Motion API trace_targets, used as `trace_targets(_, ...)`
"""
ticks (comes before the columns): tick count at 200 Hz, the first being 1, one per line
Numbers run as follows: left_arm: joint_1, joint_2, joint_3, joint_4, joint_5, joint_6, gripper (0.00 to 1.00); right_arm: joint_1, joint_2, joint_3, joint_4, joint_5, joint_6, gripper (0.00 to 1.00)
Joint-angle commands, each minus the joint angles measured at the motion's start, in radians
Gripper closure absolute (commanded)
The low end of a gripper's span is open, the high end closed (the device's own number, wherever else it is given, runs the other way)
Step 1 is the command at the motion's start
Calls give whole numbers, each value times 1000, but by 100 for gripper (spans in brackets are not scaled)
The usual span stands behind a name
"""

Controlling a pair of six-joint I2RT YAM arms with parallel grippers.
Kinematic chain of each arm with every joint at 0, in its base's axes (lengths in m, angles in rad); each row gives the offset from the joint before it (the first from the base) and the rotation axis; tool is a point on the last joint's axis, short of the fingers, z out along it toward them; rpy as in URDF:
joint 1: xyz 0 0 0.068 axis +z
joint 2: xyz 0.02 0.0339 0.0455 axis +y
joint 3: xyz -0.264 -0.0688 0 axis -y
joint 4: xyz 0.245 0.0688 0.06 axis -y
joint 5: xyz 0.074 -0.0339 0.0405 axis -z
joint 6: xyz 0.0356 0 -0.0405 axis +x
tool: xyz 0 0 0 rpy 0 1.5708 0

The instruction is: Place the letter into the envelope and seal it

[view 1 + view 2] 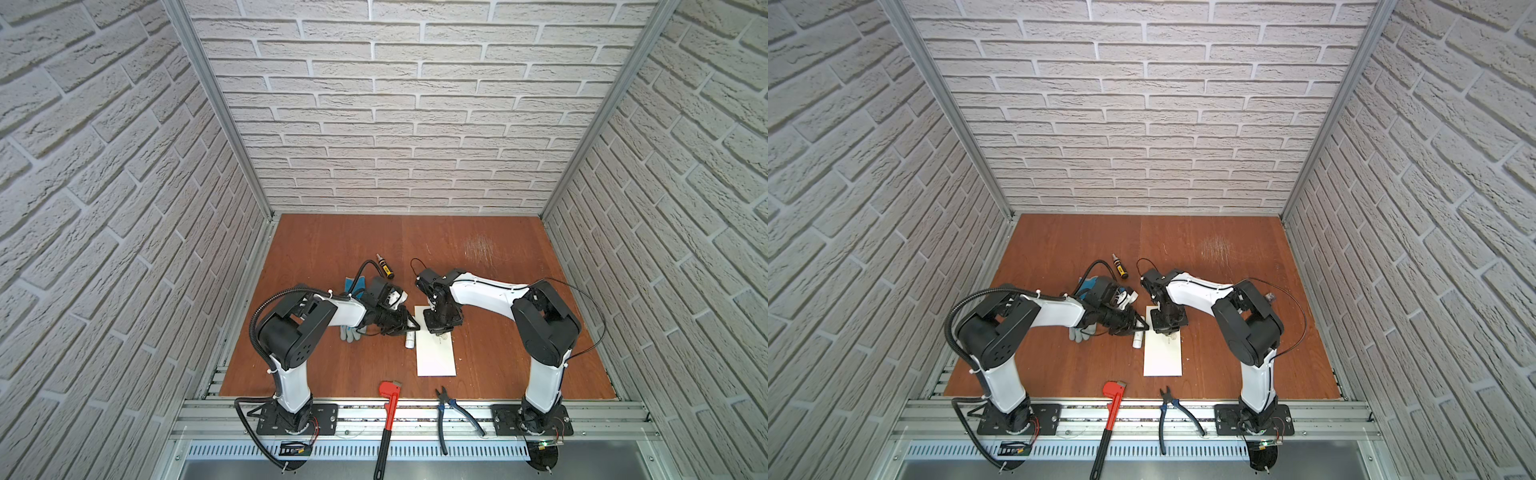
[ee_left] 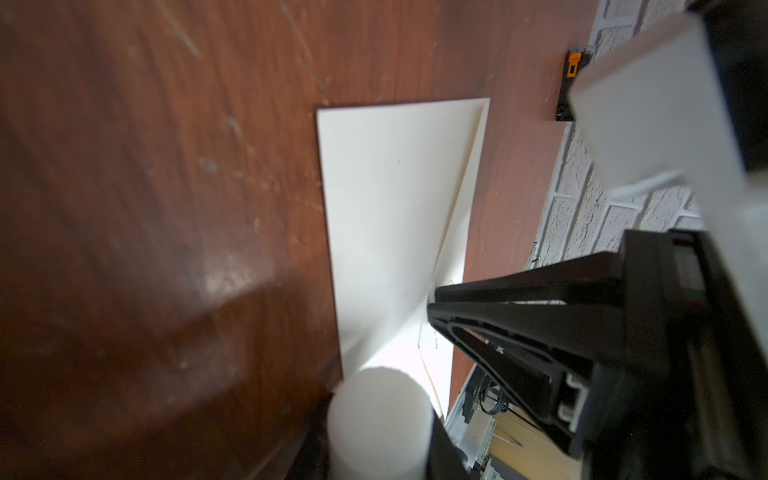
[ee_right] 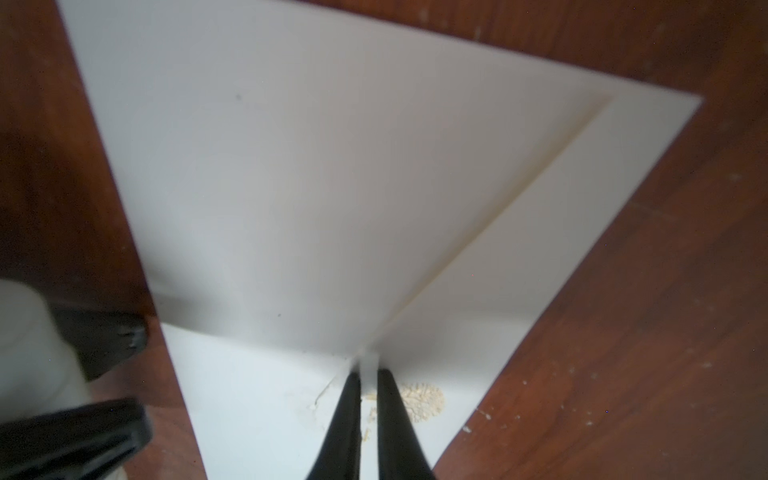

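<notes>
Two grippers crowd far end of long cream-white paper envelope point(image 1: 436, 357) on brown wooden table point(image 1: 332, 249).
We see right gripper point(image 3: 368, 372) pinched on its triangular flap point(image 3: 311, 187) tip; left gripper point(image 1: 411, 328), just beside, clamps white cylindrical stick point(image 2: 378, 419). Env. long axis runs near-far btwn arms. Pink-red letter card unseen – prob. inside.

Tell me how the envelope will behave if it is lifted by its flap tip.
Probably floppy: the envelope is thin paper, and its flap bends up where the right pincer pinches the tip. Likely light, so it may slide on the smooth table.
</notes>
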Motion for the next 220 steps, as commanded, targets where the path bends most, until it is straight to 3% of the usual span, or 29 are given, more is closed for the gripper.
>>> trace_targets(1, 8, 4, -5, -36, -21, 17, 100, 28, 103, -68, 84, -34, 19, 84)
trace_targets(45, 10, -5, -9, -38, -23, 18, 100, 35, 114, -64, 92, -44, 19, 78)
trace_targets(86, 9, -9, -12, -42, -27, 17, 100, 37, 80, -28, 30, -6, 9, 66)
trace_targets(125, 10, -16, -13, -43, -29, 18, 100, 37, -56, 18, -59, 42, 7, 63)
trace_targets(168, 10, -16, -17, -41, -31, 17, 100, 37, -131, -34, -66, 45, 27, 69)
trace_targets(220, 6, -16, -16, -41, -29, 16, 100, 37, -113, -76, -38, 20, 27, 91)
